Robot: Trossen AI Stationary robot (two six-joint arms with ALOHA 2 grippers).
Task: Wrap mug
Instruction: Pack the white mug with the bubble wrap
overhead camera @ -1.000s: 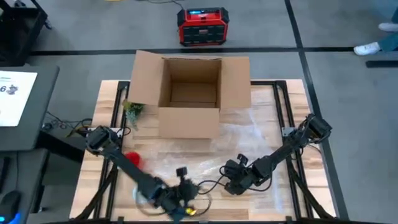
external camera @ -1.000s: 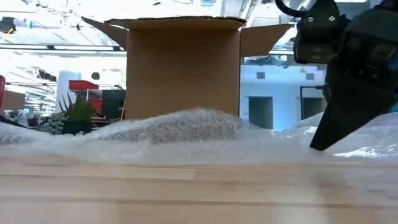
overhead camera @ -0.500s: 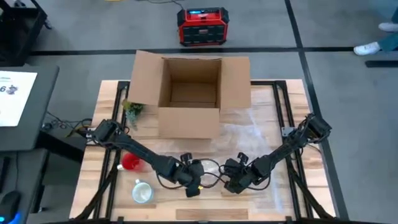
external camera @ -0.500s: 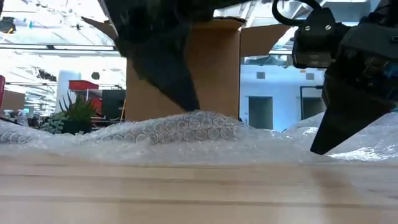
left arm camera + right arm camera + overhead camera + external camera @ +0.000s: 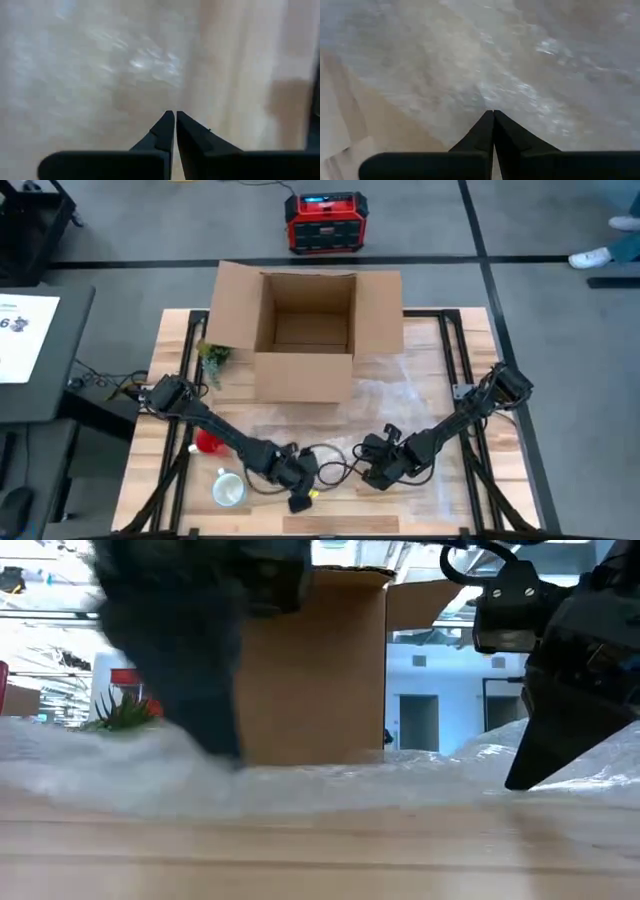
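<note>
A white mug stands on its base at the table's near left, its opening up; no gripper is at it. A clear bubble wrap sheet lies spread over the table's middle and right. My left gripper is shut at the sheet's near edge, right of the mug. It shows as a dark blur in the low view. My right gripper is shut at the wrap's near part, and its tip is down on the sheet. My left gripper has its shut fingertips at the bubble wrap's near edge, slanting down from the far left. The wrap rises up to the tips there. Blur hides how many layers it has. My right gripper has its shut fingertips on the bubble wrap, slanting down from the table's right. The sheet bulges up beside the tip. Whether the fingers pinch it or press on it, I cannot tell.
An open cardboard box stands at the far middle, with a small green plant left of it. A red round thing sits just beyond the mug. Bare wood shows along the near edge.
My left gripper swung from the near edge beside the mug to the wrap's middle, came down on its raised hump, then went back toward the near edge. The wrap's hump has shifted with it toward the near left. My right gripper has kept still.
</note>
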